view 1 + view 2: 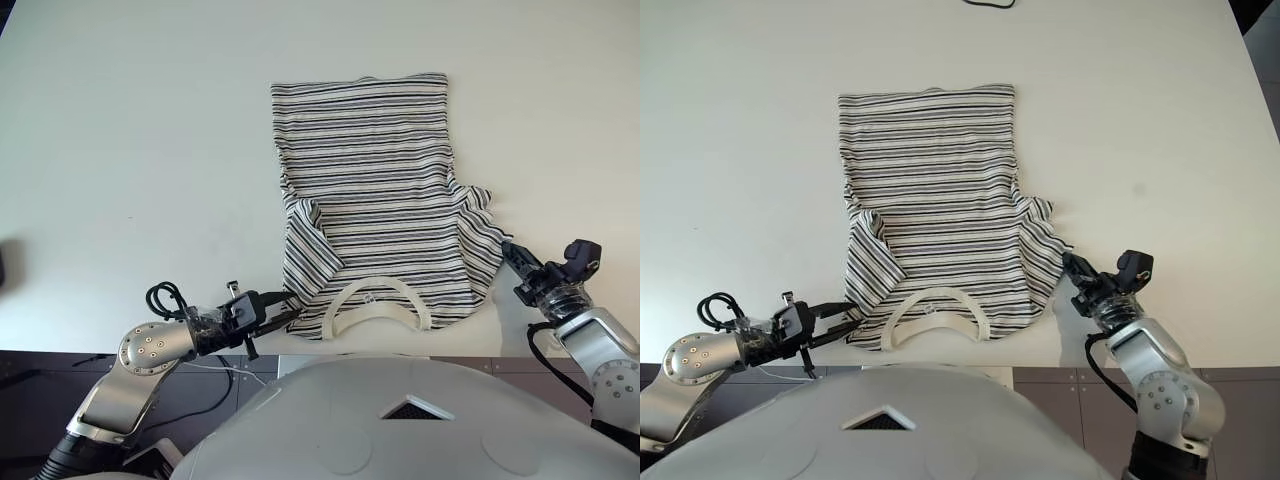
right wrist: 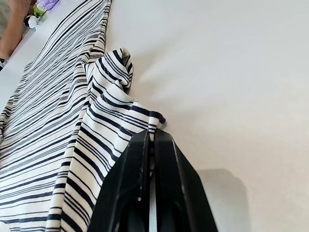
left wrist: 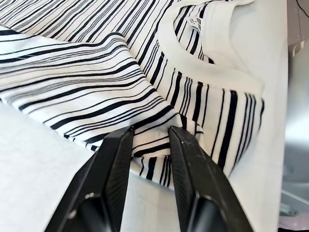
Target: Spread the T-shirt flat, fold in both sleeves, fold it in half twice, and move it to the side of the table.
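A black-and-white striped T-shirt (image 1: 375, 190) lies on the white table (image 1: 130, 150), its white collar (image 1: 375, 300) toward me and its hem at the far side. The left sleeve is folded in over the body, the right one sticks out, and both look rumpled. My left gripper (image 1: 290, 308) is at the shirt's near left shoulder corner, open, with the fabric edge (image 3: 154, 145) between its fingertips (image 3: 120, 137). My right gripper (image 1: 507, 248) is at the near right sleeve, and its fingers (image 2: 140, 145) are shut on the sleeve's striped edge (image 2: 123, 113).
The table's near edge runs just under the collar. Wide bare tabletop extends left, right and beyond the shirt. A dark cable (image 1: 990, 3) lies at the far edge, and a dark object (image 1: 3, 265) sits at the left border.
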Tool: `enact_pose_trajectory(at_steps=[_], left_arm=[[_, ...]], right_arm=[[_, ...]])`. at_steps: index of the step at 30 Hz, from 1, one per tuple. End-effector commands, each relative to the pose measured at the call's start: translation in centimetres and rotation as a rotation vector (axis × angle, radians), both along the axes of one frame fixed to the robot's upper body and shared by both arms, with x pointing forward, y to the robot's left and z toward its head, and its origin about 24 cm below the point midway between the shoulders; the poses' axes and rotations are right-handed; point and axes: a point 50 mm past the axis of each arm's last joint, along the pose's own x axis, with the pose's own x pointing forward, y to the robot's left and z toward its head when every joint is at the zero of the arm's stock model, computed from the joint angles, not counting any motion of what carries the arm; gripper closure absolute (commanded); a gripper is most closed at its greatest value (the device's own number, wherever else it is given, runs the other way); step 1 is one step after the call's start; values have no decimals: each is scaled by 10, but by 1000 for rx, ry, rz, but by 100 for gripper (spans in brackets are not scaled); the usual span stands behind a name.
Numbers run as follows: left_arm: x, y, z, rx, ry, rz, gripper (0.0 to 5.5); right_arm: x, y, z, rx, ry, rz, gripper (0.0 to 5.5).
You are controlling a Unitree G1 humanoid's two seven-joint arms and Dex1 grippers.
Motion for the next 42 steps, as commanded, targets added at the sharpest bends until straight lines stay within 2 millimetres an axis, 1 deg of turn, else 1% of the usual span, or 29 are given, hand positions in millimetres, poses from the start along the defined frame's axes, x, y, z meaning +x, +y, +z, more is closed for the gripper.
enact_pose_trajectory(at_steps=[1,4,6,8,10,12,14,20,24,29,32,34,36,37,38,40,42], left_arm=[[25,-12,46,-135,-7,41,413],[29,-23,65,-172,21,55,413],[28,-29,70,-175,34,47,413],[30,-32,73,-167,38,41,413],[31,-34,73,-160,40,40,413],[30,-37,73,-157,44,36,413],[30,-38,73,-155,47,32,413],[30,-35,71,-142,54,28,413],[31,-34,70,-136,53,29,413],[31,-32,65,-119,49,25,413],[31,-29,61,-104,43,20,413],[30,-29,59,-99,38,14,413],[29,-27,57,-91,26,5,413],[29,-25,57,-80,11,1,413],[30,-21,58,-57,-16,-5,413],[31,-10,58,17,-92,-37,413],[28,8,50,149,-158,-104,413]], right_arm=[[-1,8,12,-81,-63,75,538],[2,19,29,-128,-159,144,538],[4,30,37,-158,-215,213,538],[7,46,46,-213,-295,317,538],[8,59,50,-234,-339,399,538],[9,66,45,-273,-336,463,538],[9,70,40,-304,-329,500,538],[4,80,35,-362,-337,616,538],[2,82,32,-372,-332,621,538],[5,82,29,-403,-332,600,538],[6,85,35,-334,-359,569,481],[4,88,40,-260,-366,586,446],[-2,91,46,-191,-368,652,446],[-3,86,48,-187,-363,673,446],[-4,76,48,-226,-348,686,446],[-7,49,47,-347,-309,716,446],[-11,18,50,-468,-286,738,446]])
